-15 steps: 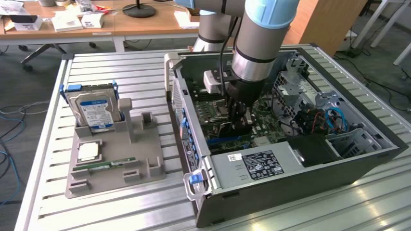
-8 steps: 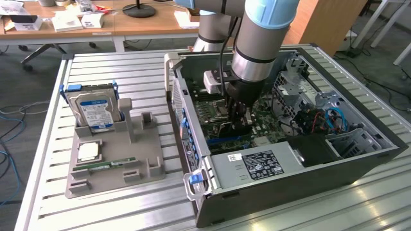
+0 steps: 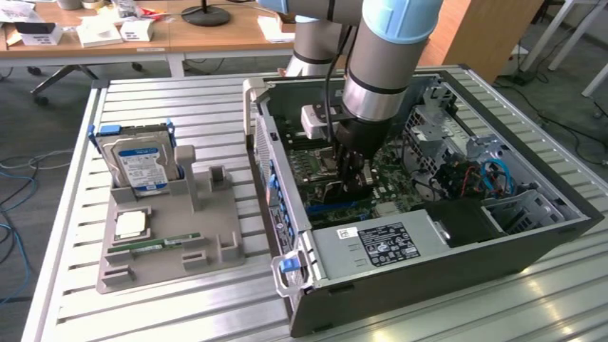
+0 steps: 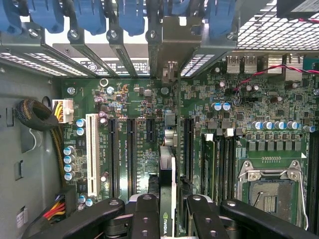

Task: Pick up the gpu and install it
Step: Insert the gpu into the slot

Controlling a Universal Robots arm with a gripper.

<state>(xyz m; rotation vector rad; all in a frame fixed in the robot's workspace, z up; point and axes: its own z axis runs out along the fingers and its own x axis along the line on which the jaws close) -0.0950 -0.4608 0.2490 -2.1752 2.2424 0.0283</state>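
Tool down inside open PC case, gpu edge-on at its tip, just over motherboard. Worktop, exterior view's left: grey holder, hard drive upright, memory stick flat.

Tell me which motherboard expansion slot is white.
The long outermost slot, beside the blue-topped capacitors at the end of the row; the other slots are black.

Grey carpet floor, wooden desk behind, blue cables beside slatted metal table.
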